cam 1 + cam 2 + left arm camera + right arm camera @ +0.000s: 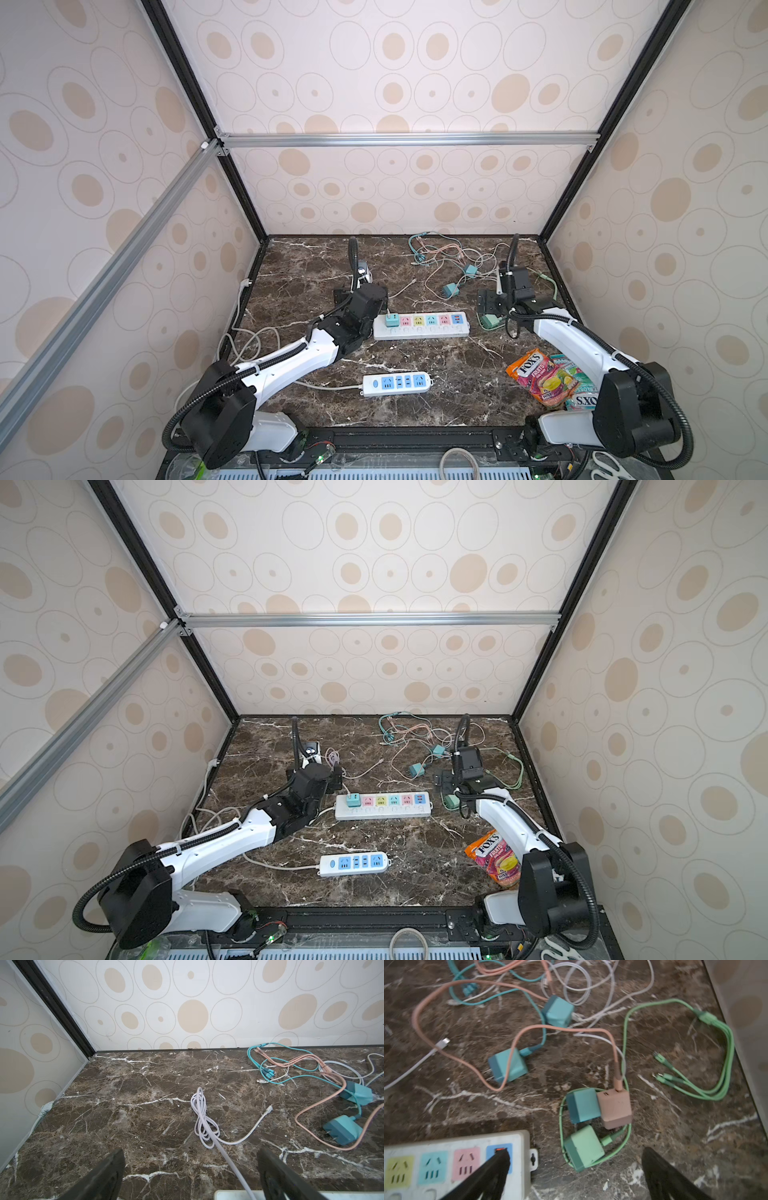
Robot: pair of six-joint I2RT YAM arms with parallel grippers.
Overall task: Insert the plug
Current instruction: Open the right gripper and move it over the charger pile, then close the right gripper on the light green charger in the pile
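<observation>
- Tangle is the main risk: the green plug (583, 1147) lies inside a loop of its own green cable (627, 1138), right beside a teal charger (583, 1107) and a pink charger (614, 1107). A lift would likely drag those along.
- Picking the wrong cube is possible too, since all three crowd together under the right gripper (575, 1153), which hangs wide open with nothing in it.
- Sliding of the power strip (446, 1142) under a push seems likely. The left gripper (190, 1153), at the strip's far end, is spread wide and holds nothing; a lilac cable (218, 1147) merely runs between its fingers.
- Position: the green plug rests on the table (695, 1147), just off the strip's end.
- Pointing: its prongs aim sideways, roughly toward that end, and the cable leaves the opposite face. That prong-to-cable axis lies flat on the marble, so I judge it needs tipping prongs-down before it meets a free opening such as the pink socket (466, 1164).
</observation>
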